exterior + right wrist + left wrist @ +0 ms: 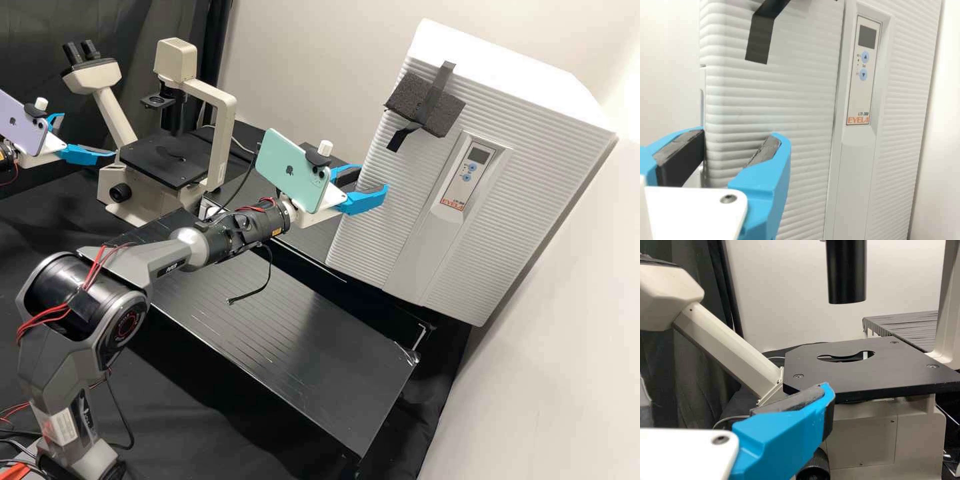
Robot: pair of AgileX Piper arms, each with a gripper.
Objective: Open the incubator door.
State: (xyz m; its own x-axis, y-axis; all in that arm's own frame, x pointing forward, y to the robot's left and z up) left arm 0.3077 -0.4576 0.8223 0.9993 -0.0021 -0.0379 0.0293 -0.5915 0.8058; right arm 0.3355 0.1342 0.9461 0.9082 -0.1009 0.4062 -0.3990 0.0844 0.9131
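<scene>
1. Step in hand, my read: approach/line-up for the pull. Incubator (pixel 507 67) is at the far right of the high view; its door (pixel 380 233) looks shut.
2. R gripper (pixel 373 177) is by the door's side edge, jaws spread, nothing pinched. L gripper (pixel 89 135) is over by the microscope (pixel 217 97), jaws spread too, nothing held; prob. no job in this step.
3. Next move, prob.: ease R gripper in so its fingers straddle the edge, get a hold or hook behind it, then swing the door out. Pull needs to follow an arc, not a straight line, else the pads may slip off or the incubator may shift.
4. High view vs R wrist view: from the high view, can't judge how the fingers line up w/ the edge. R wrist view sorts that: one finger in front of the ribbed face, the other out past the side, edge between them as seen. Contact: can't tell.
5. Other way round: R wrist view has a tape end (pixel 760 37) w/o saying what it's for; high view shows the tape going over a dark foam block (pixel 427 105) on the upper front.
6. L wrist view adds close detail of the microscope stage (pixel 860 375), incl. its cut-out, n/a for the door.
</scene>
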